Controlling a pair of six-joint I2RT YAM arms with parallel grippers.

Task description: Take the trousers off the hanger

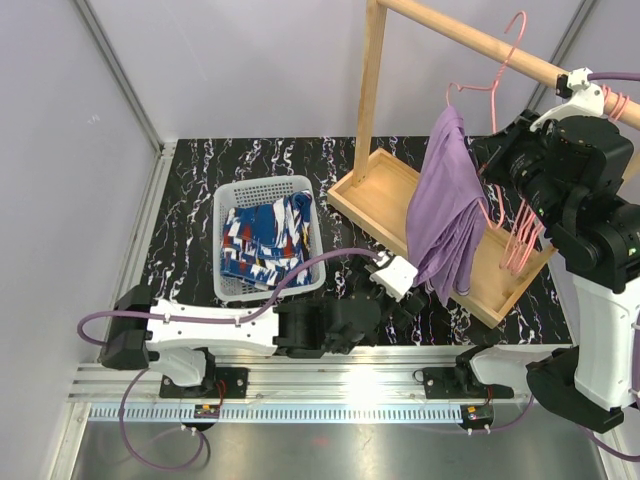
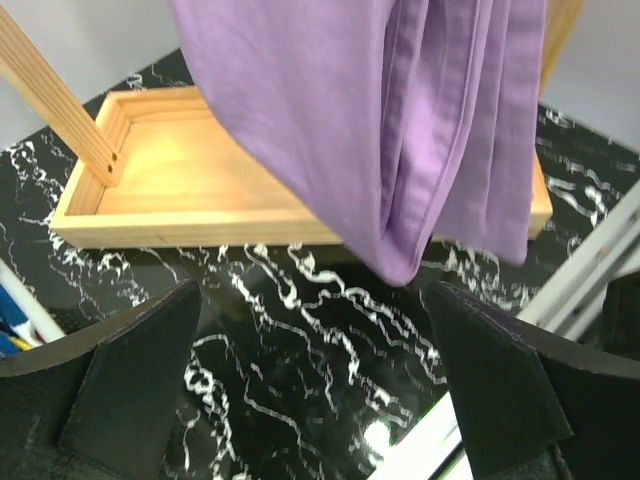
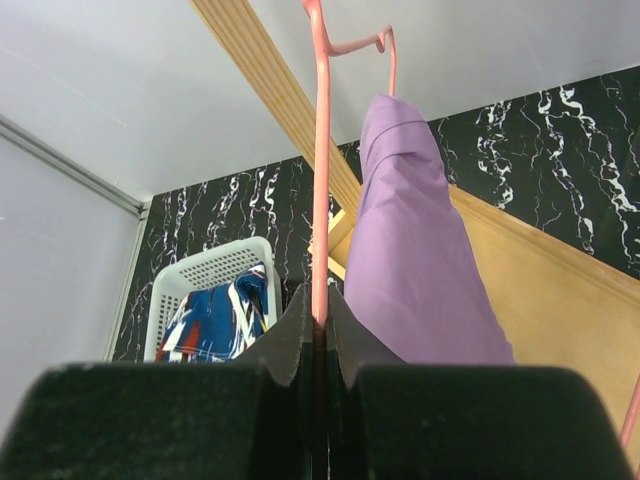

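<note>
The lilac-purple trousers (image 1: 448, 205) hang folded over a pink hanger (image 1: 492, 150) above the wooden rack's base tray (image 1: 375, 190). My right gripper (image 1: 500, 165) is shut on the hanger's pink wire (image 3: 320, 200), with the purple trousers (image 3: 420, 260) just beside the jaws. My left gripper (image 1: 413, 300) is open and empty, well above the table. In its wrist view the purple trousers' lower end (image 2: 400, 120) hangs above and between the fingers (image 2: 130, 380), not touching them. The blue, white and red trousers (image 1: 262, 240) lie in the white basket (image 1: 226, 200).
The wooden rack has a post (image 1: 370, 90) and a slanted top rod (image 1: 470, 35) with another pink hanger hook (image 1: 515, 30) on it. Several spare pink hangers (image 1: 520, 240) hang by the right arm. Grey walls stand left and behind.
</note>
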